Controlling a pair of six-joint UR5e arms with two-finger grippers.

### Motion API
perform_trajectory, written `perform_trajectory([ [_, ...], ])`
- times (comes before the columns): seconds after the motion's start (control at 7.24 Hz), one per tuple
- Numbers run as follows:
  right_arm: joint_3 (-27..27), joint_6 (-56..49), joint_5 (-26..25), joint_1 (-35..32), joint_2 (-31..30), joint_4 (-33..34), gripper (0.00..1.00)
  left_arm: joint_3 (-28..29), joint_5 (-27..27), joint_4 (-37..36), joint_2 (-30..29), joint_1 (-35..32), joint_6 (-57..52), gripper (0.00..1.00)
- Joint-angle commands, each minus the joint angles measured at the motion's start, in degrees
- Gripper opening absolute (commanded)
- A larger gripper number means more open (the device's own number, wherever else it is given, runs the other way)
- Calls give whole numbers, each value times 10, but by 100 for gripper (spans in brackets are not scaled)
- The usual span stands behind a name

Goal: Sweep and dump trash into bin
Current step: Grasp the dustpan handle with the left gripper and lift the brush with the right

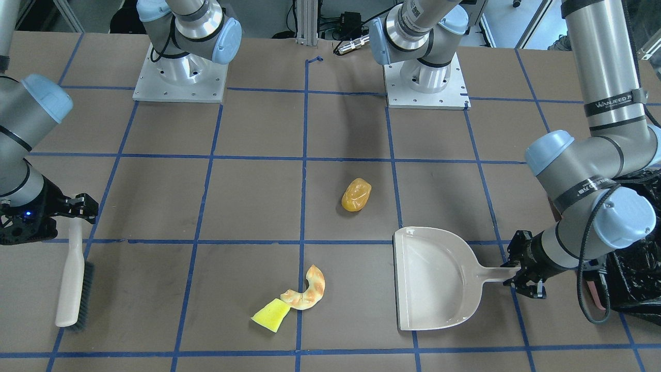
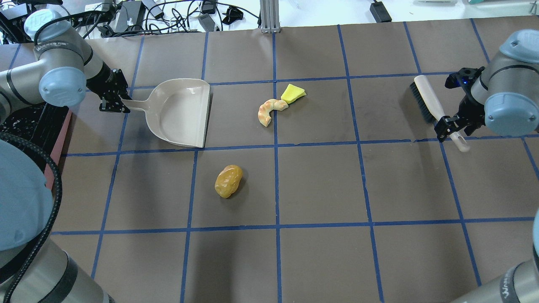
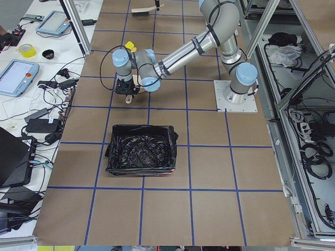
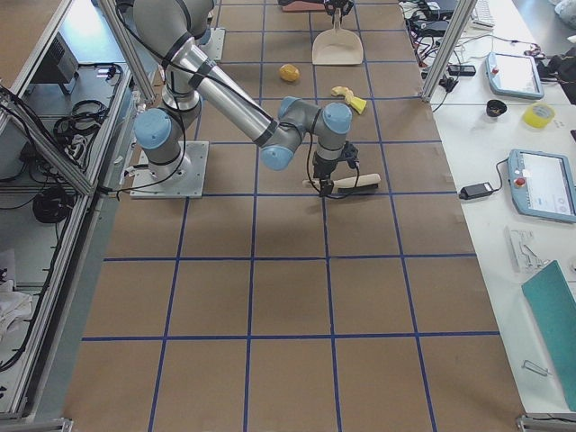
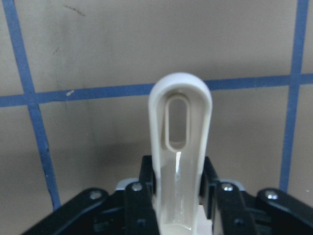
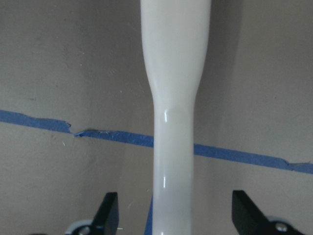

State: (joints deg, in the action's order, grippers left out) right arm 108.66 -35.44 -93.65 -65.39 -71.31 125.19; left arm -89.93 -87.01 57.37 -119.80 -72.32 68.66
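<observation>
- The left gripper is clamping the dustpan by its handle; the pan is lying flat.
- The right gripper is straddling the brush handle with its jaws spread wide, not touching it.
- The trash is lying between the two: the lump sits alone, and the croissant is touching the wedge.
- The bin is sitting beside the left arm.

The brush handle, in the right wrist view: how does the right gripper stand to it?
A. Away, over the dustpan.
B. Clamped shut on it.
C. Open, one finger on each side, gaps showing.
C: the right gripper is open: its fingers flank the brush handle, a gap on each side.
</observation>
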Motion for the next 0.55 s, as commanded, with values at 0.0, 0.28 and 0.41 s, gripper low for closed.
perform_trajectory([
  [0.0,-1,1,1,0,-1,2,61,27,2,9,-3,-3,6,0],
  [0.28,0,2,1,0,-1,1,47,95,-4,99,-3,-26,45,0],
  [0.41,0,1,2,0,-1,1,42,119,-4,117,-4,-40,73,0],
])
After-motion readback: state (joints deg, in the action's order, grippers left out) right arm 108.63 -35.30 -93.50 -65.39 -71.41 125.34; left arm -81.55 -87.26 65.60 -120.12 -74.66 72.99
